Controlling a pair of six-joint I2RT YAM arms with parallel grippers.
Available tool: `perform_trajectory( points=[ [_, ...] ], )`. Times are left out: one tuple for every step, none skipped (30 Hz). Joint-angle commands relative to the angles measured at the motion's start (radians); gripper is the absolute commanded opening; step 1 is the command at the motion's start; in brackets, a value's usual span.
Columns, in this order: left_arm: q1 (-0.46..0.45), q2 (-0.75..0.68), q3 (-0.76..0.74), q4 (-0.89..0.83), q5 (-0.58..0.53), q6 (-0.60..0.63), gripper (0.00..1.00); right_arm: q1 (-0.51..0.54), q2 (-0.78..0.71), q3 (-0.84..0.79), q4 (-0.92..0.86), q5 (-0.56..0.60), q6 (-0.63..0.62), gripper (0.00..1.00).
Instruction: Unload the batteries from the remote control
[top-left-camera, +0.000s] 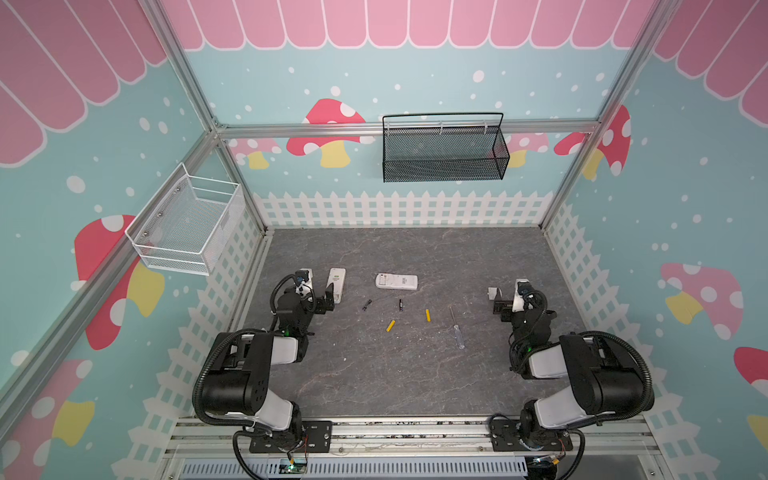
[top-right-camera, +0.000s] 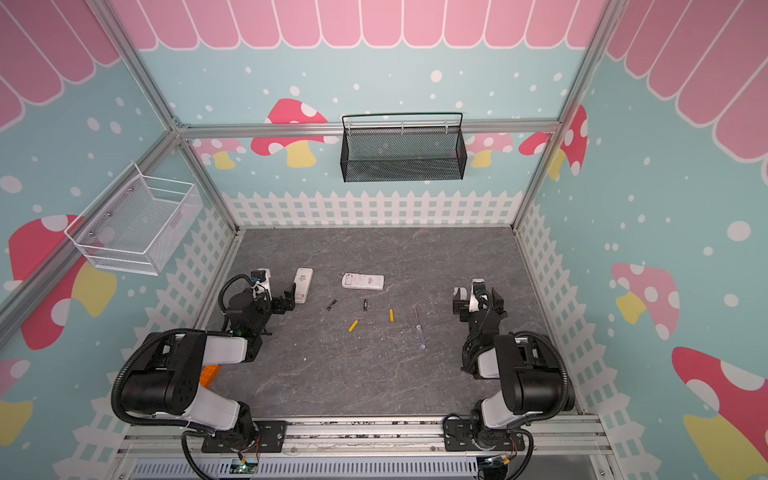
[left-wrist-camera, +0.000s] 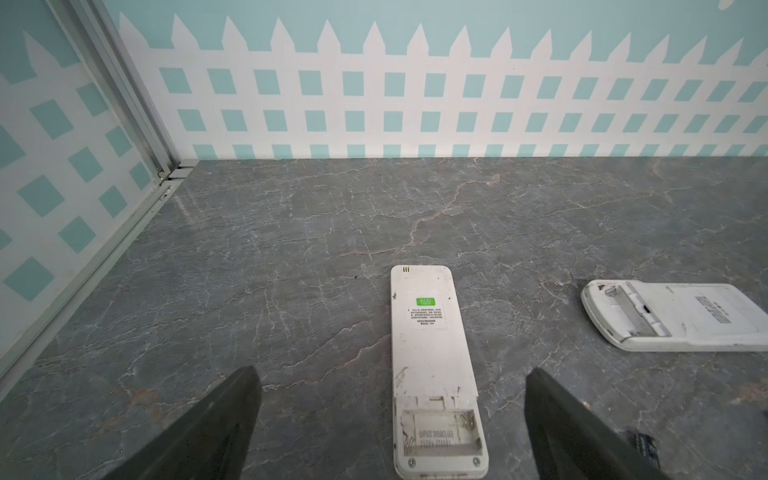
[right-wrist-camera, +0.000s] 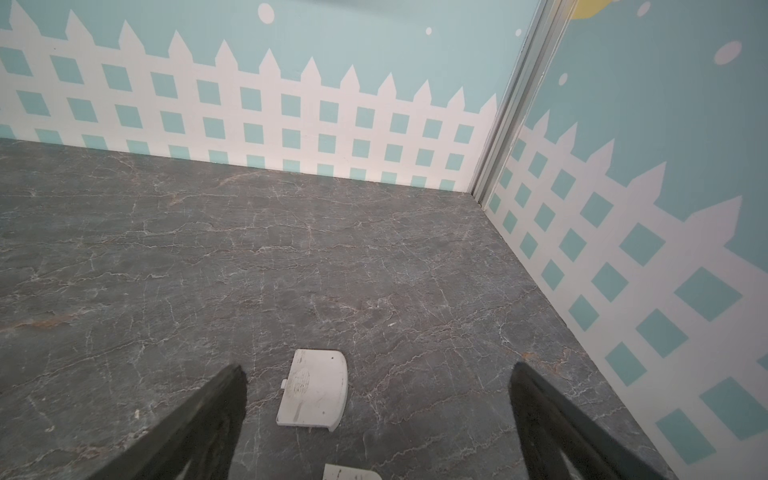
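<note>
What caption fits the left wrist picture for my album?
Open left end effector by a white remote whose battery bay is uncovered and empty; a second opened remote lies nearby.

Both top views looked steeply down from high above the near edge, taking in the whole grey tabletop (top-left-camera: 374, 374). The left wrist camera sat low and close, facing the fence wall (left-wrist-camera: 415, 104) across the slim remote (left-wrist-camera: 428, 332) and the wide remote (left-wrist-camera: 706, 316), both also seen mid-frame in both top views. The right wrist camera, equally low, faced the back corner over a white cover (right-wrist-camera: 318, 388).
</note>
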Motion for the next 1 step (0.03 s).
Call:
perform_trajectory(
  points=[
    [0.002, 0.001, 0.013, -0.001, -0.024, -0.025, 1.00, -0.001, 0.001, 0.012, 0.018, -0.005, 0.003, 0.99]
  ],
)
